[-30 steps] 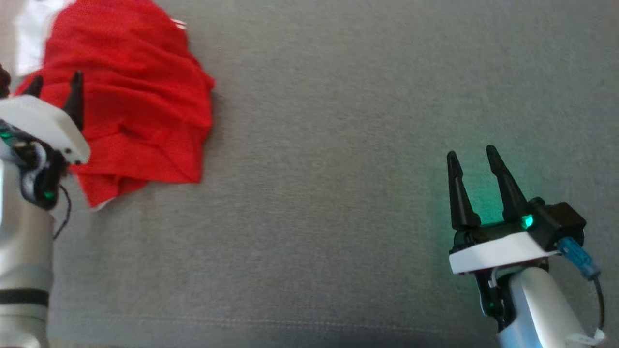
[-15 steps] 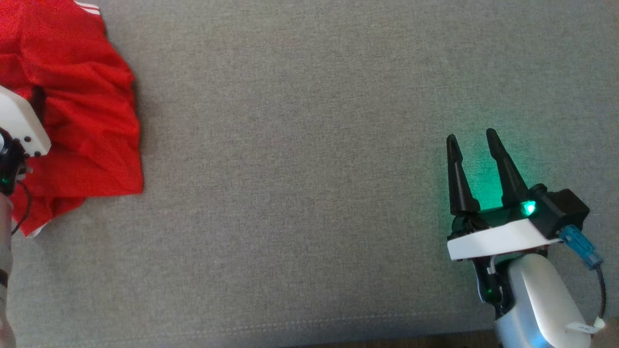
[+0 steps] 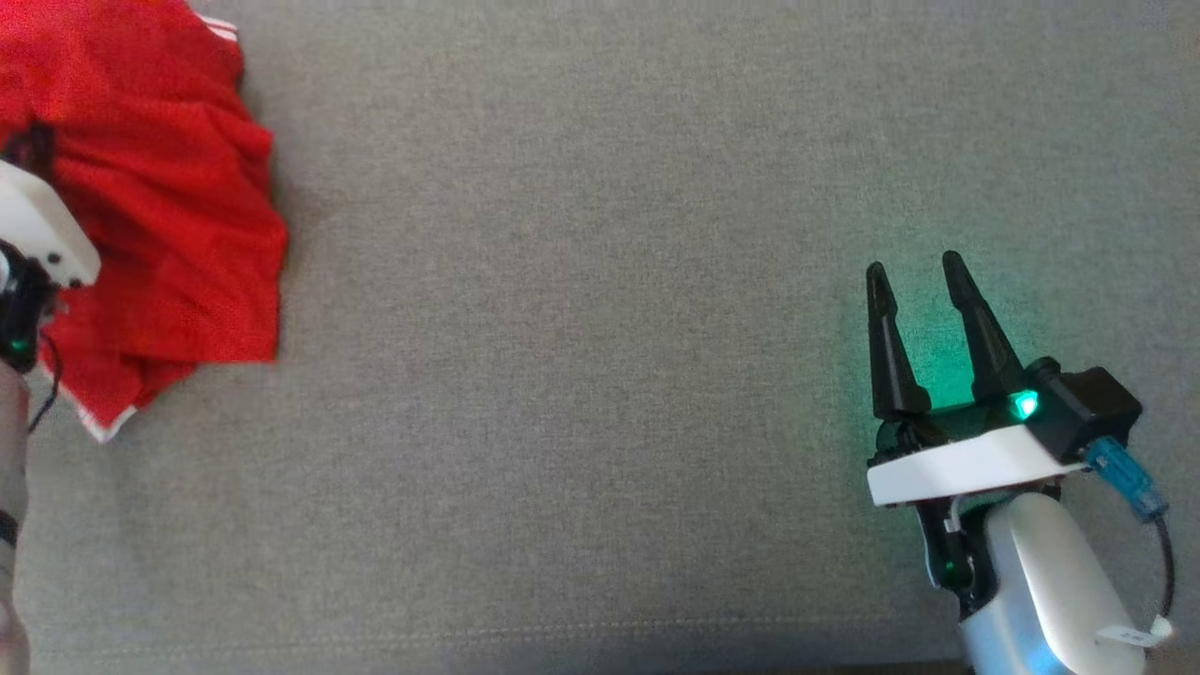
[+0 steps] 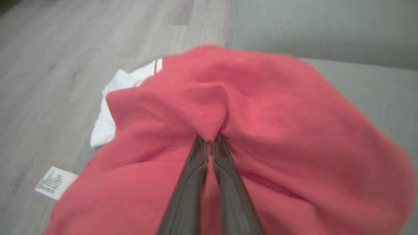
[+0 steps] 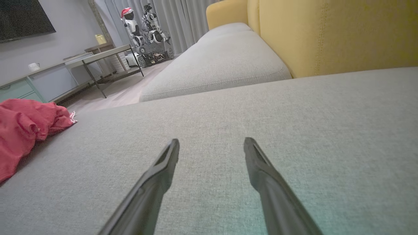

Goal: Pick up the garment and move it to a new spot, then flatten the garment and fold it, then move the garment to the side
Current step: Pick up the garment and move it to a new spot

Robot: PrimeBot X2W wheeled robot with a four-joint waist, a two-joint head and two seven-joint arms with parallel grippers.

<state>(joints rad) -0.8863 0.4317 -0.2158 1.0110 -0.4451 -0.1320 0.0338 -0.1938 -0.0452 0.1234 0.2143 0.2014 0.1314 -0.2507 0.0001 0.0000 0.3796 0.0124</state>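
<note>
Pinching a raised fold of the red garment (image 4: pixel 277 104), my left gripper (image 4: pixel 209 141) has its fingers pressed together on the cloth. The garment lies bunched at the far left of the sofa cushion (image 3: pixel 600 328). My right gripper (image 3: pixel 914 264) hovers spread, well apart. Lift slowly; confirm the fold holds before carrying it toward the open middle.
</note>
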